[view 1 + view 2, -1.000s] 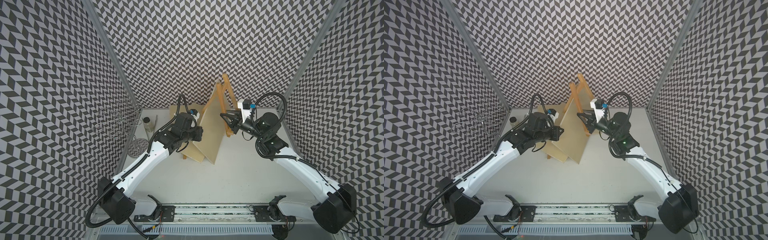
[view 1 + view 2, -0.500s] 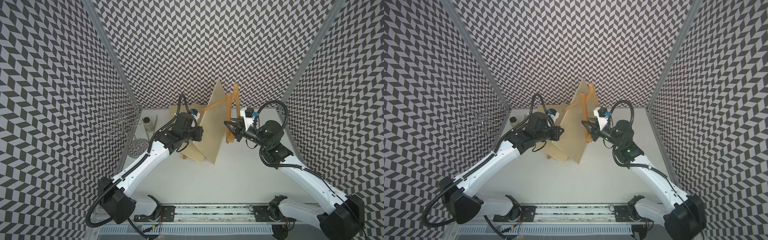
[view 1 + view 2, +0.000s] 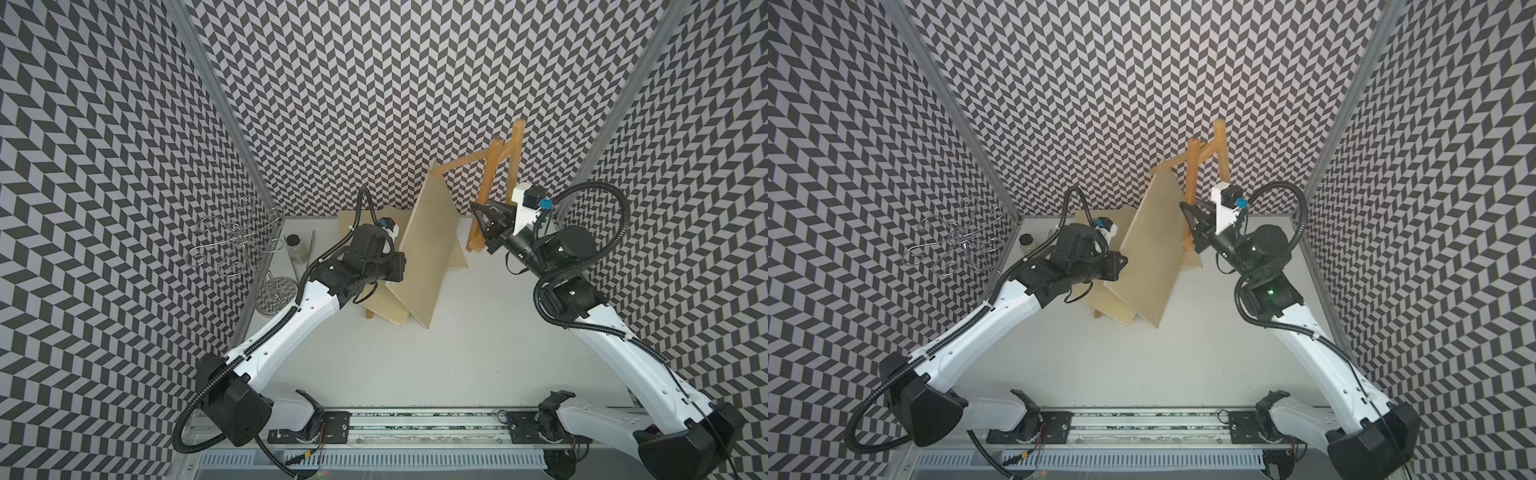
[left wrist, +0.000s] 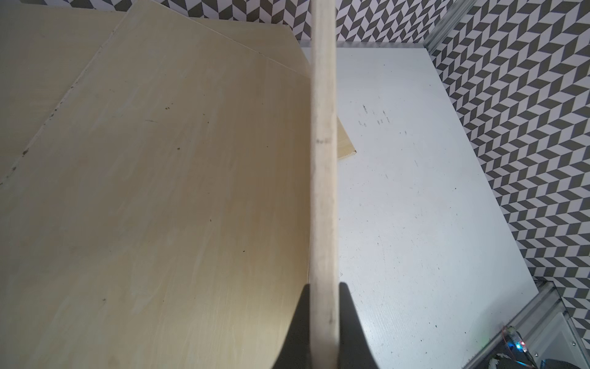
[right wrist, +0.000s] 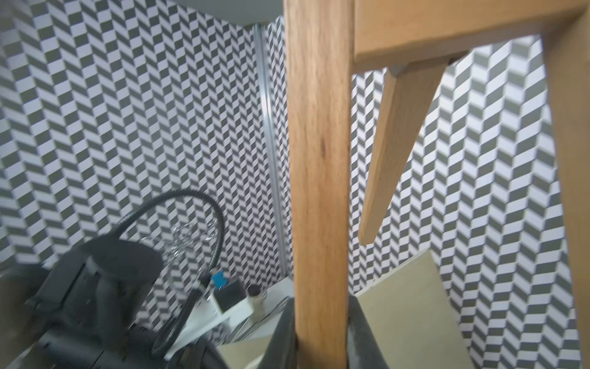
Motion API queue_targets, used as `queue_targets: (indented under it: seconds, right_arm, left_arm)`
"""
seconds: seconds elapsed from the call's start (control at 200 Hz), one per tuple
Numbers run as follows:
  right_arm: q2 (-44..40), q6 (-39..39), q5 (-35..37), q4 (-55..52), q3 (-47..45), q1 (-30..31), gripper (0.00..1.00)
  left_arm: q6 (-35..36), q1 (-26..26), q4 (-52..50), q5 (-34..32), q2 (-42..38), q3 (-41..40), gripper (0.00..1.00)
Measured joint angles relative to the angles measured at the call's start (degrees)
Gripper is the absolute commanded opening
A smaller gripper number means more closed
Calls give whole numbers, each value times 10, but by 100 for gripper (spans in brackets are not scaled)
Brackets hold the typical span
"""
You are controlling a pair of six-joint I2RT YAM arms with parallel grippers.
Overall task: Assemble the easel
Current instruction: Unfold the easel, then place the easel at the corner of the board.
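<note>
Right pincer [image 5: 321,335] pinches the easel frame [image 3: 490,178] by one upright leg, just beside the board [image 3: 428,249], nearer the right arm; left pincer [image 4: 324,319] clamps that tilted board's edge.

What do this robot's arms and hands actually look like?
The left arm and right arm match: white shells on the long links, black joints and bases, a black ribbed cable looping along each. The left hand and right hand are black, wedge-fingered pincers, with a white wrist bracket behind.
</note>
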Motion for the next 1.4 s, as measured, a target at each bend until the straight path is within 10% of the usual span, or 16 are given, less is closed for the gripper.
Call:
queue_targets:
  seconds: [0.521,1.397]
  right_arm:
    - [143,88,519,-13,-127,-84,0]
    - [498,435,706,-167,145,-99,0]
  left_arm:
    - [0,0,-2,0,1,1,0]
    - [7,8,2,15,1,-1,0]
